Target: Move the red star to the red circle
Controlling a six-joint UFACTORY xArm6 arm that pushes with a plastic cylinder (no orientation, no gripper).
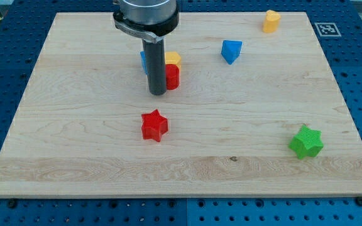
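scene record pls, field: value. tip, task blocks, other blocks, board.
tip: my tip on the board, touching or just left of the red circle, above the red star in the view
red star: alone, centre-left, apart from the tip
red circle: in a cluster behind the rod
cluster: yellow block right behind the red circle; blue block mostly hidden by the rod
blue block, right: shape unclear
yellow block, top right
green star: lower right
board: wooden
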